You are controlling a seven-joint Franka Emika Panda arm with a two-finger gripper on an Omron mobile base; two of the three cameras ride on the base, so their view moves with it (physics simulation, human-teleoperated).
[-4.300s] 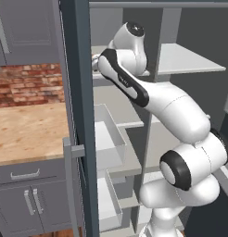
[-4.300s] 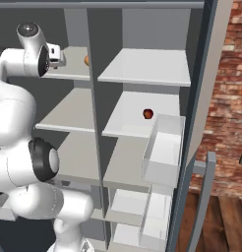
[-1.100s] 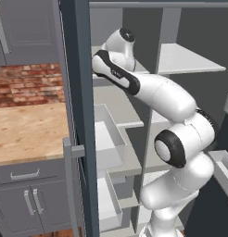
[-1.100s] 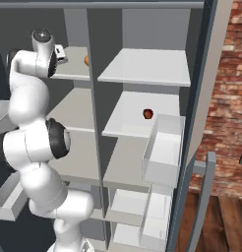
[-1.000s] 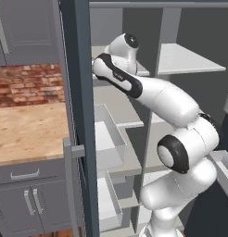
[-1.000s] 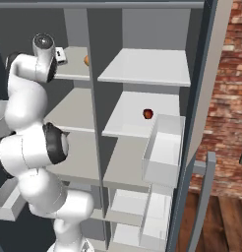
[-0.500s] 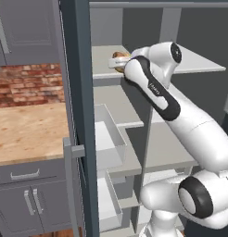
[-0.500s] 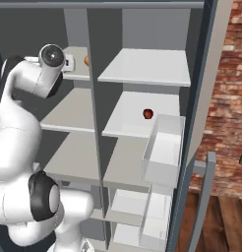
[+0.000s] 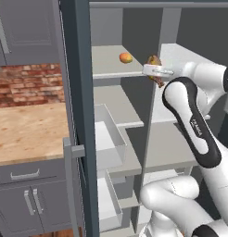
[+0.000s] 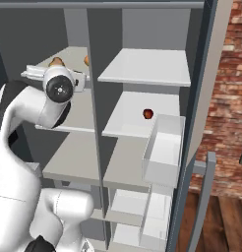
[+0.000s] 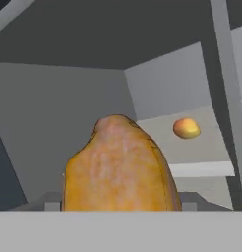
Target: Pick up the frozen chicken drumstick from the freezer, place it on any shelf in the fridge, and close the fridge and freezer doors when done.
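1. Filling the lower middle of the hand view, the drumstick [image 11: 120, 167] is seen right at the claw, lumpy and golden-brown; the fingertips themselves are hidden, so a grip is taken from how close it sits.
2. In the left base view the claw [image 9: 155, 71] is seen at the front edge of the top freezer shelf [image 9: 106, 62], level with the grey divider [image 9: 157, 115], and the drumstick [image 9: 154, 65] is seen as a brown lump in it, above the white hand.
3. In the right base view the drumstick [image 10: 56, 62] is seen just above and behind the white hand, on the freezer [image 10: 69, 147] side of the divider.
4. An orange fruit [image 9: 126, 58] lies on the same shelf, farther back from the claw and apart from it; it is also seen in the hand view [image 11: 186, 128], beyond the drumstick and to its right.
5. A small red apple [image 10: 148, 114] lies on a fridge shelf [image 10: 137, 120], below the claw's level and across the divider, well apart from it.
6. Both doors stand open: the freezer door [image 9: 76, 115] is seen edge-on beside the claw, and the fridge door [image 10: 201, 123] far across from it.
7. A wooden counter [image 9: 28, 129] lies beyond the freezer door, lower than the claw.
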